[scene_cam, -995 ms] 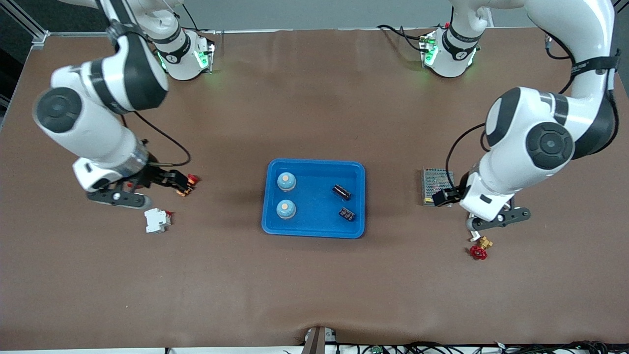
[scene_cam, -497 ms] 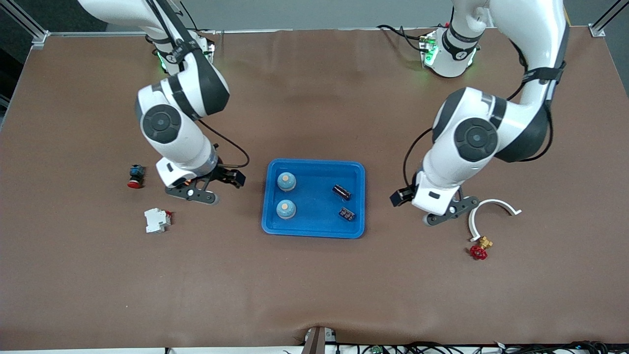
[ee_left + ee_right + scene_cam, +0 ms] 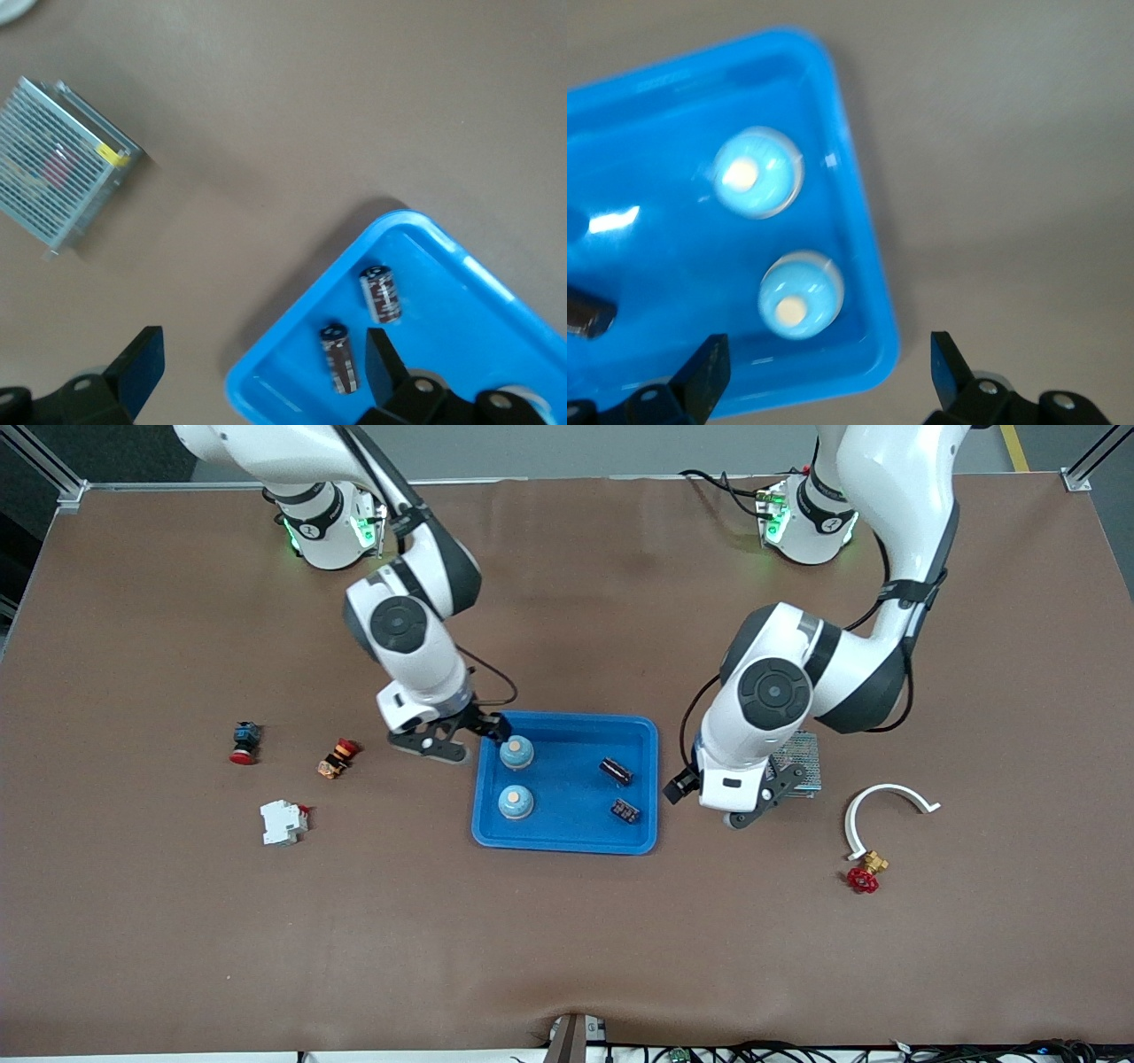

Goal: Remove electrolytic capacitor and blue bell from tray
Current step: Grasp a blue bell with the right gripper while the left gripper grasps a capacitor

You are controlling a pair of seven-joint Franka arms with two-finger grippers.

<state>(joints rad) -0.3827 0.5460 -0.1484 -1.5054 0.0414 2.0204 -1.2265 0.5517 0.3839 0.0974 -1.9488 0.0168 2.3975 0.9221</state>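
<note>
A blue tray (image 3: 567, 844) sits mid-table. In it are two light-blue dome bells (image 3: 516, 752) (image 3: 516, 802) toward the right arm's end and two dark capacitors (image 3: 616, 771) (image 3: 625, 810) toward the left arm's end. My right gripper (image 3: 490, 731) hangs open and empty over the tray's edge beside the bells (image 3: 800, 295) (image 3: 756, 172); the tray rim (image 3: 868, 266) lies under the right gripper (image 3: 828, 367). My left gripper (image 3: 678, 790) is open and empty just off the tray's other end. The tray corner (image 3: 266, 390) is under the left gripper (image 3: 261, 372), close to the capacitors (image 3: 341, 356) (image 3: 379, 294).
A grey mesh box (image 3: 804, 755) (image 3: 58, 159), a white curved piece (image 3: 855, 844) and a red-handled brass valve (image 3: 864, 874) lie toward the left arm's end. Two red push buttons (image 3: 244, 742) (image 3: 337, 757) and a white breaker (image 3: 283, 821) lie toward the right arm's end.
Both arms have swung inward from the table's ends to the tray, the right from beside the buttons, the left from beside the valve. Both grippers stayed open.
</note>
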